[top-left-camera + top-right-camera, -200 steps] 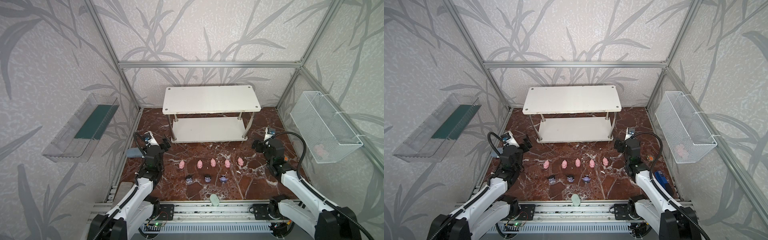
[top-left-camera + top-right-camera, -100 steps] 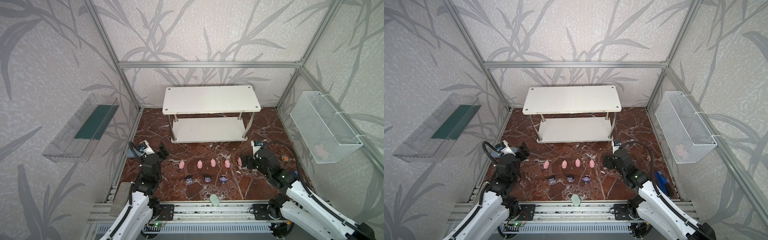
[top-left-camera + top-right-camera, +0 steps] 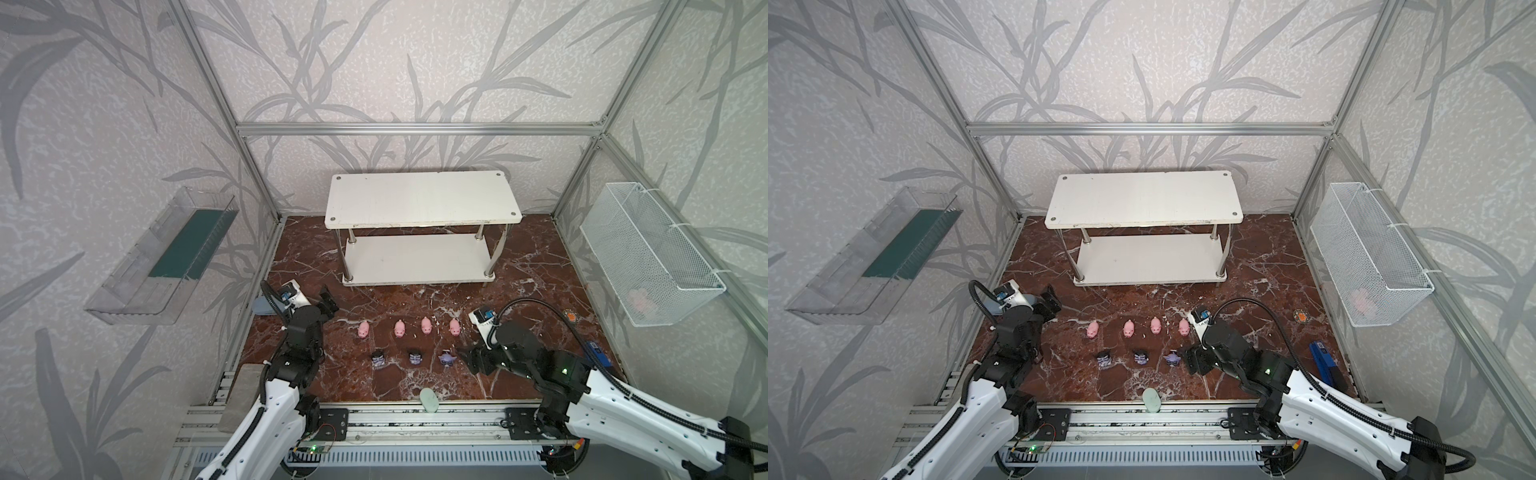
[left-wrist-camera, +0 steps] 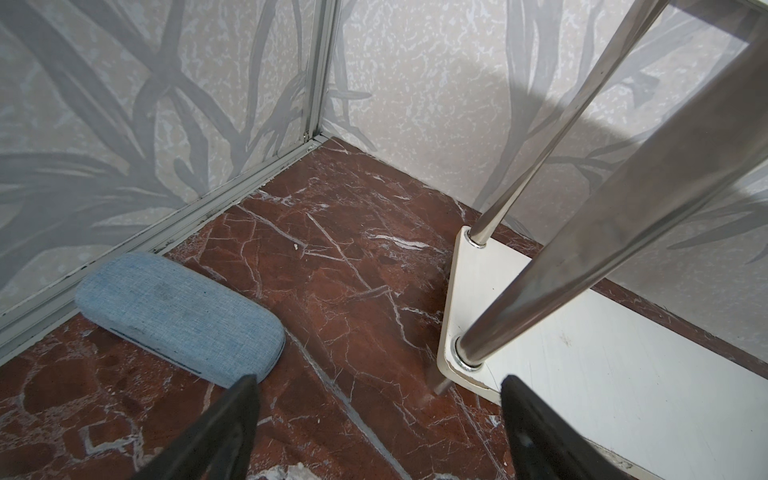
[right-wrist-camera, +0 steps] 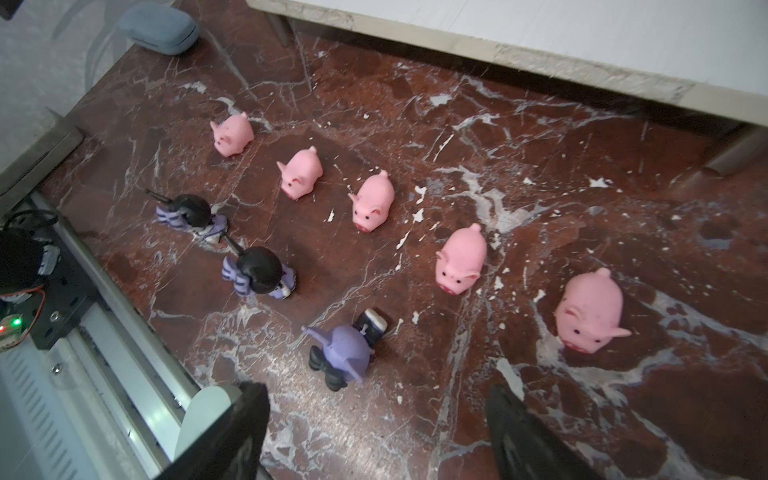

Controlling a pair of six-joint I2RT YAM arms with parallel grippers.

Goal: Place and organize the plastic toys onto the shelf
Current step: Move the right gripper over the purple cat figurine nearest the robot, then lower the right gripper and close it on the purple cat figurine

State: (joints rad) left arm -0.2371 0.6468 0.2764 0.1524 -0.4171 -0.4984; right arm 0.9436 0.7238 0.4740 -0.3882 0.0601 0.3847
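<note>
Lee: Right fingers (image 5: 245, 424) swung in from the side, now well above the tabletop near the purple figurine (image 5: 343, 351), spread, empty.
Max: Left fingers (image 4: 226, 432)?
Lee: Spread too, empty. Pigs (image 5: 374, 201) and figurines (image 5: 257, 270) on tabletop (image 3: 540, 270), before the shelf (image 3: 422, 203).

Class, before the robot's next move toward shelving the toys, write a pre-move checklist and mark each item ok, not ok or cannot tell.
1. Right gripper open, nothing between its jaws: ok.
2. Left gripper open, nothing between its jaws: ok.
3. Shelf boards bare where visible: ok.
4. Five pigs in one row, none held: ok.
5. Nearest purple figurine upright: cannot tell.
6. Blue case apart from the pigs: ok.
</note>
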